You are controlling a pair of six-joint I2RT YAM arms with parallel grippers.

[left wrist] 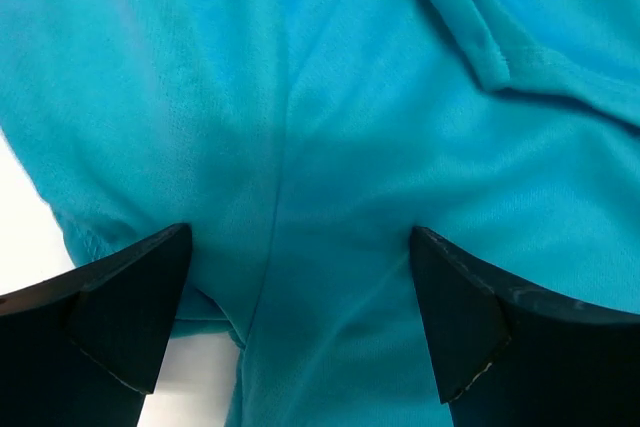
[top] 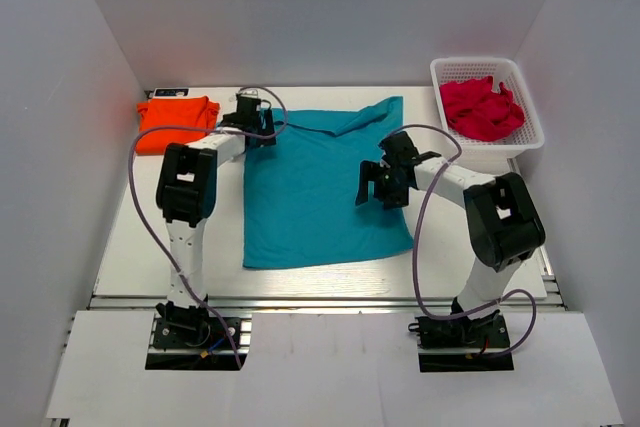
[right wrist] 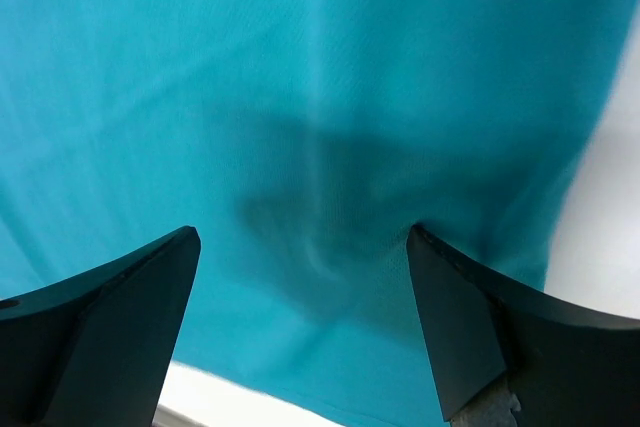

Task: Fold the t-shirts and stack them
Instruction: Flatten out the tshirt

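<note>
Teal t-shirt [right wrist: 300, 77] pretty much filled the frame, lying fairly smooth. The right claw [right wrist: 302, 235] hung over it, fingers [right wrist: 120, 317] spread wide with only shadowed fabric between them. White worktop [right wrist: 610, 237] peeked out past the shirt's edge.

Your spread shirt [top: 310, 197] lies central — folded shirt [top: 177, 124] at ten o'clock, basket [top: 475, 62] at two o'clock.

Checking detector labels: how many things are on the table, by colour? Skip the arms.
Teal t-shirt, spread flat: 1
Orange t-shirt, folded: 1
Red cloth heap, pieces not separable: 1
White basket holding the heap: 1
Total: 4
</note>
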